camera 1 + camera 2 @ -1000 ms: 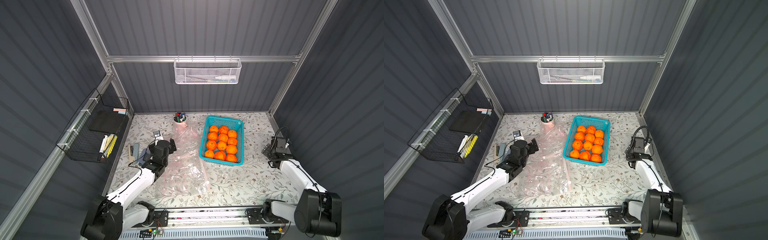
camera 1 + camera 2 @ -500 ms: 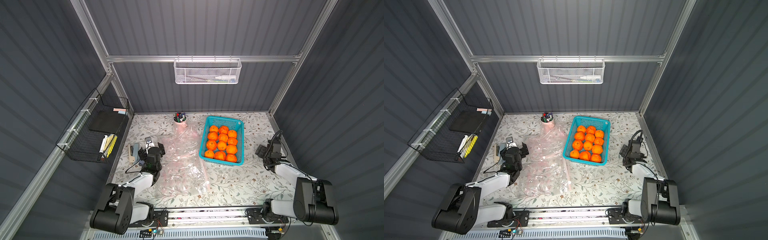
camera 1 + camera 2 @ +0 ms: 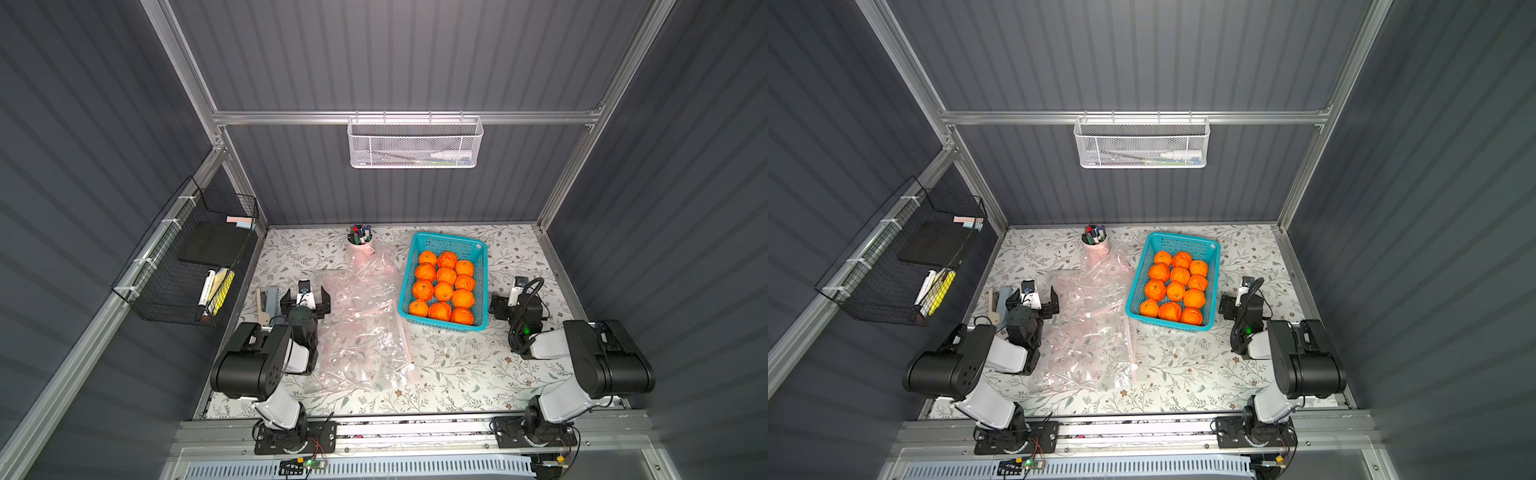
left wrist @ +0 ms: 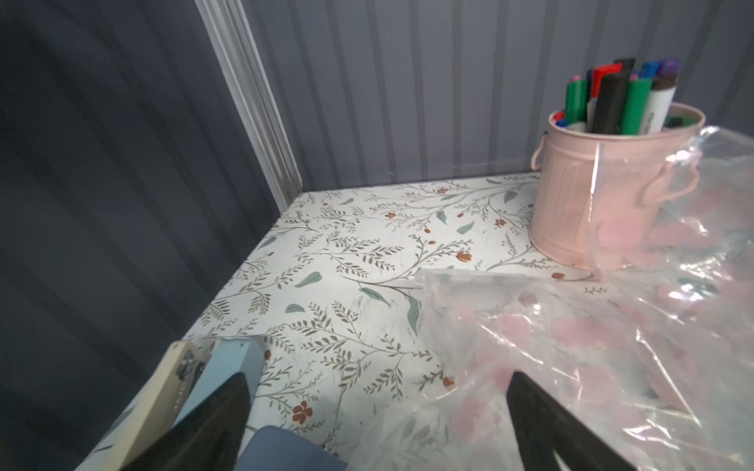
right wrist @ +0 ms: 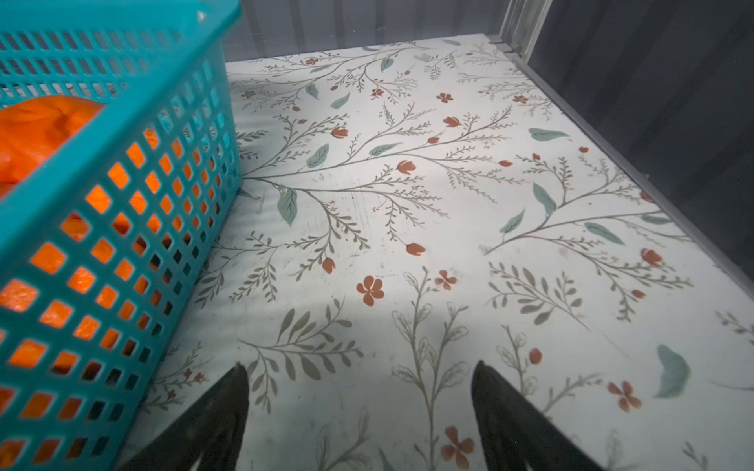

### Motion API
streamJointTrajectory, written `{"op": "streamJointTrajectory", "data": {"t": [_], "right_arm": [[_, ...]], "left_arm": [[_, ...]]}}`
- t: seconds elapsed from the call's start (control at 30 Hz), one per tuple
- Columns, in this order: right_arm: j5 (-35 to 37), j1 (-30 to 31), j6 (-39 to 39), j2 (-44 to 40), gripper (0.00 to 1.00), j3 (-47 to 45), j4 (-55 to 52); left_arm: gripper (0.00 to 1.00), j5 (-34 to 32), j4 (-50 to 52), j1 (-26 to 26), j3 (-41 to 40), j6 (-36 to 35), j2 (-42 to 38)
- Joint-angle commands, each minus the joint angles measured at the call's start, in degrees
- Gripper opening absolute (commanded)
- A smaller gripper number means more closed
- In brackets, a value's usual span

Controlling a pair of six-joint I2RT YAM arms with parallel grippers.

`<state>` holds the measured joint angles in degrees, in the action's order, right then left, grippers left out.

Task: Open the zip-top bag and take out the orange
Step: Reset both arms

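Clear zip-top bags [image 3: 361, 328] are lying flat, seemingly empty, on the surface [image 3: 457, 365], oranges [image 3: 442, 286] sitting in the teal basket [image 3: 451, 244] just right. Both jaws are gaping wide, holding nothing, probably parking since it's done.

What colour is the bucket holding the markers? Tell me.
Pale pink. The bucket shows best in the left wrist view.

I count twelve oranges [image 3: 446, 275] in one teal basket [image 3: 449, 243], one pink marker bucket [image 3: 360, 248], one white mesh basket [image 3: 415, 143], one black wire basket [image 3: 183, 270], and overlapping clear bags [image 3: 361, 320] centre-frame that I can't count.
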<state>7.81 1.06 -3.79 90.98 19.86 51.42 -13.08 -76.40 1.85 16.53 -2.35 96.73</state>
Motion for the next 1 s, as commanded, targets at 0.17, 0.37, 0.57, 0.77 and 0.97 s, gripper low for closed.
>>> {"op": "streamJointTrajectory", "data": {"t": [0.17,0.37,0.57,0.77,0.97], "right_arm": [[1.6,-0.03,1.65,-3.51,0.99,3.69,-3.91],[1.8,-0.01,0.87,-4.4,0.99,4.05,-6.19],[1.71,0.0,0.71,-4.76,0.99,4.22,-7.34],[1.61,0.0,0.67,-3.92,0.99,5.39,-8.81],[1.63,0.01,0.68,-4.84,0.99,4.49,-7.89]], "left_arm": [[0.99,8.82,0.32,-3.34,3.0,2.05,0.97],[0.99,8.78,1.19,-3.34,3.33,2.0,0.74],[0.99,8.8,1.33,-3.34,3.33,1.95,0.66],[0.99,8.82,1.34,-3.37,3.33,1.97,0.65],[0.99,8.77,1.29,-3.34,3.33,2.0,0.66]]}}
